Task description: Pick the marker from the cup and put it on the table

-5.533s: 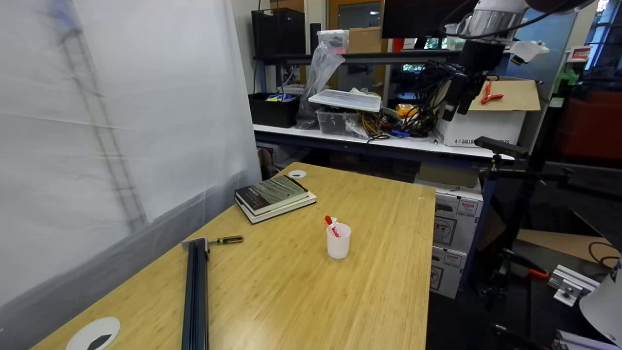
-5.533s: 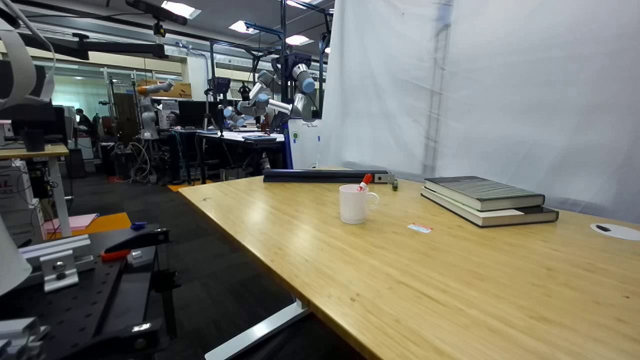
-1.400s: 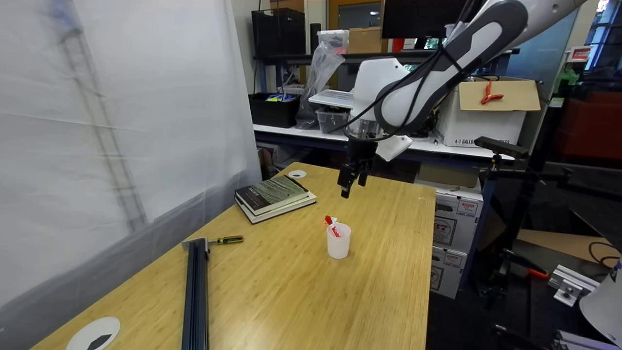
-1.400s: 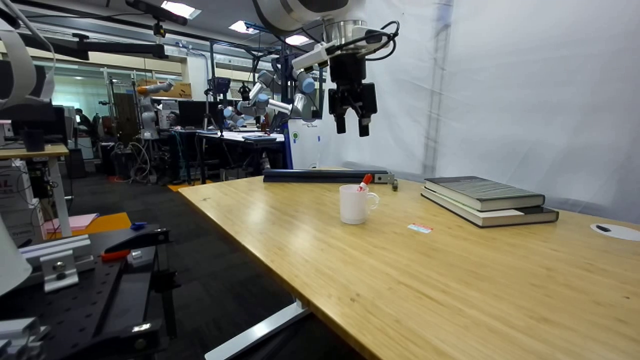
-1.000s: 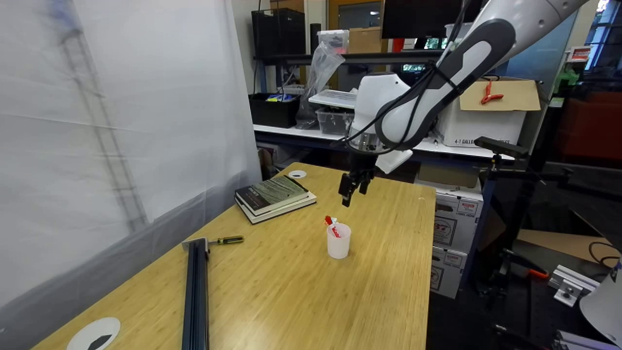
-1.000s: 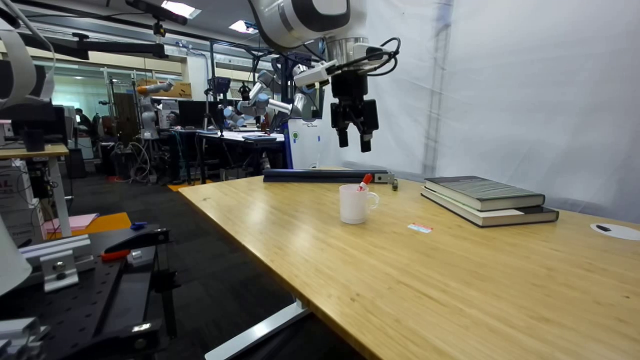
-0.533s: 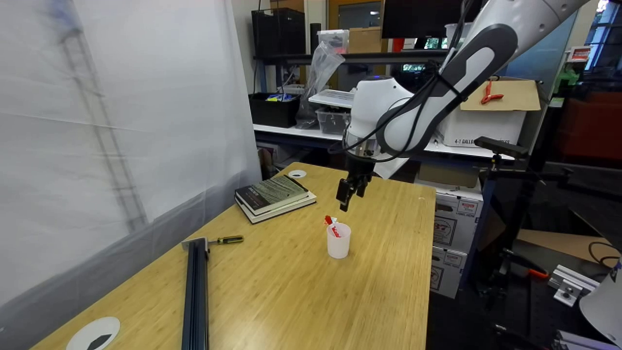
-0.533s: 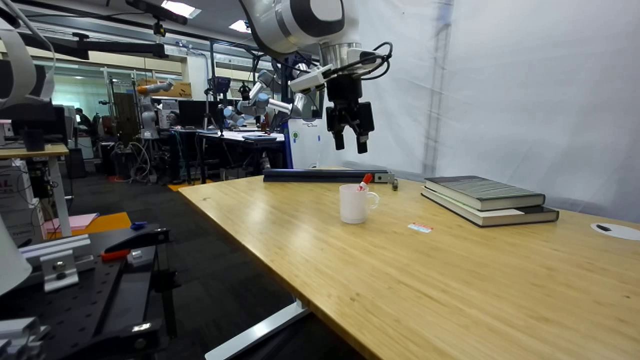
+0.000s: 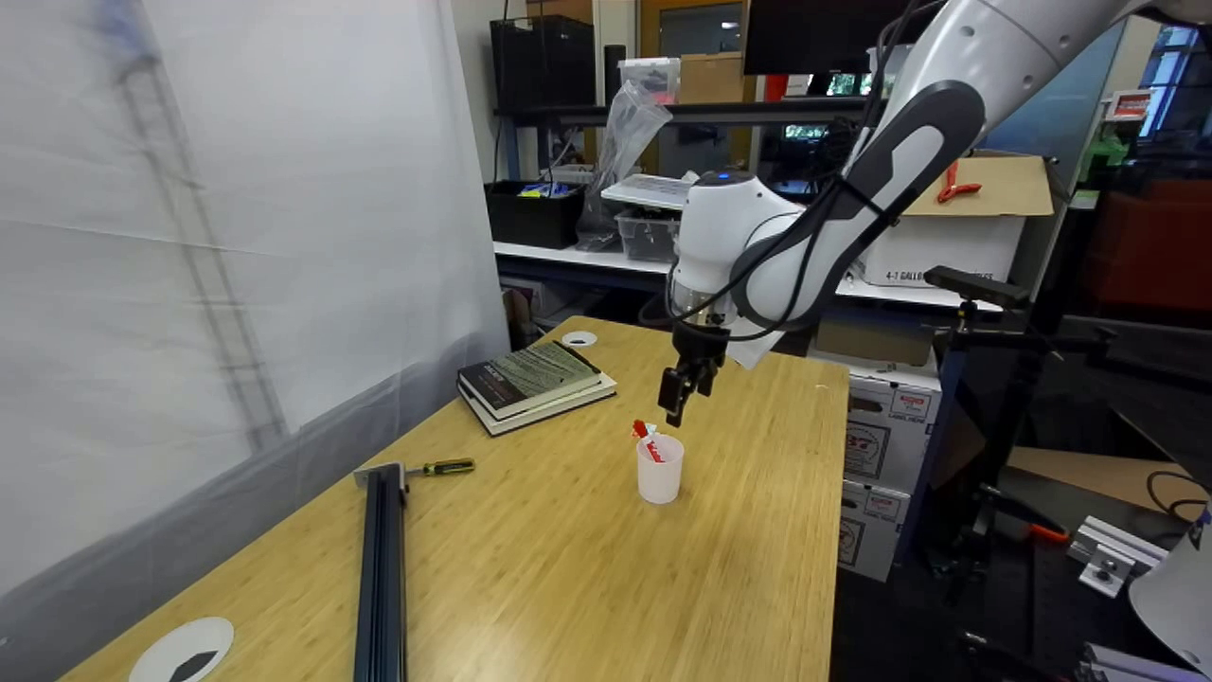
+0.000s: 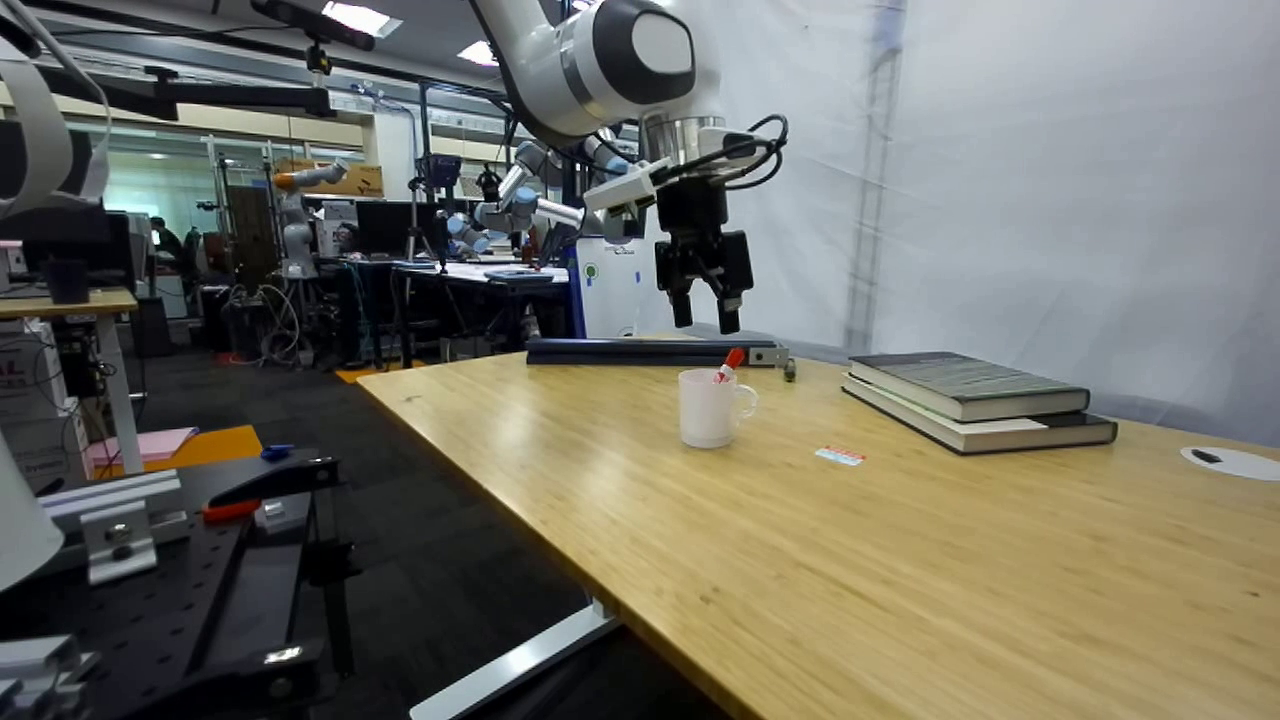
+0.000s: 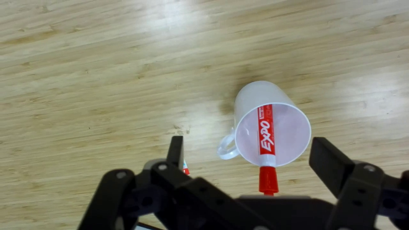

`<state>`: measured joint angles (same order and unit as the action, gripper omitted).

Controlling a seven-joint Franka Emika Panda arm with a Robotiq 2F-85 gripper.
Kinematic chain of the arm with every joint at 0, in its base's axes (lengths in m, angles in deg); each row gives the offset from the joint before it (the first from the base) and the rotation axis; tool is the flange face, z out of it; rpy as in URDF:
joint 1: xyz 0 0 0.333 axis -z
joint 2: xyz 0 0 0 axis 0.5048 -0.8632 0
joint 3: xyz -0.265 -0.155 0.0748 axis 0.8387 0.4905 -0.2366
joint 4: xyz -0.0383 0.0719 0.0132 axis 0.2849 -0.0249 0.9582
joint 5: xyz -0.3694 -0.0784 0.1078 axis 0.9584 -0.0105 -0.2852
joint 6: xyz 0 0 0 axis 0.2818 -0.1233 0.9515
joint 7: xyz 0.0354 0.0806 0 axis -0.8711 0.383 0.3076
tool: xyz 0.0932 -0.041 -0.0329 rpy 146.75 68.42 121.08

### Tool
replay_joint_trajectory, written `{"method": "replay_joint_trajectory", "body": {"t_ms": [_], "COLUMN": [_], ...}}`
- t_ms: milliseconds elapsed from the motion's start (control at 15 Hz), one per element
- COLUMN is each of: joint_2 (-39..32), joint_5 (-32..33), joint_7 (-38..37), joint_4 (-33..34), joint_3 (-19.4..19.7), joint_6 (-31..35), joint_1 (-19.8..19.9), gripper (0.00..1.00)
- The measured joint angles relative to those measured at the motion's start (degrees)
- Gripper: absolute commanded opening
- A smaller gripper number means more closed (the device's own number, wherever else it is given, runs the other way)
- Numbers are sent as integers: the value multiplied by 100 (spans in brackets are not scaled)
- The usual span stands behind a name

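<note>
Right of centre in the wrist view, a red marker (image 11: 267,147) leans in a white cup (image 11: 258,95), its length running up and down the frame. The empty gripper (image 11: 248,151) hangs above, jaws apart, the marker between them, nearer the right-hand jaw.

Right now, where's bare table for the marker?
Bare: table between cup and black rail; also from label to the table's edge away from the curtain. Crowded: books and screwdriver curtain-side; gripper hangs near the cup.

Ceiling lights (image 10: 362,19) glow white in an exterior view, where soft glare spots the table (image 10: 880,560).
</note>
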<state>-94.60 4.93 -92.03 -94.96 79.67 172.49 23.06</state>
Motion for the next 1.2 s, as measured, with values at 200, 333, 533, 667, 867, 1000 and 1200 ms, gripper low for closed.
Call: {"method": "replay_joint_trajectory", "body": {"t_ms": [200, 333, 533, 667, 867, 1000, 1200], "joint_2": [-19, -20, -20, -19, -29, -52, -202], "joint_5": [11, 11, 11, 11, 7, 9, 12], "joint_7": [-7, -8, -9, -9, -8, -5, 5], "joint_4": [39, 41, 41, 41, 29, 33, 148], "joint_3": [24, 25, 27, 27, 39, 59, 59], "joint_6": [-4, -4, -4, -4, -5, -5, -6], "joint_1": [-37, -39, -39, -40, -40, -39, -63], "gripper": [100, 100, 100, 100, 100, 100, 100]}}
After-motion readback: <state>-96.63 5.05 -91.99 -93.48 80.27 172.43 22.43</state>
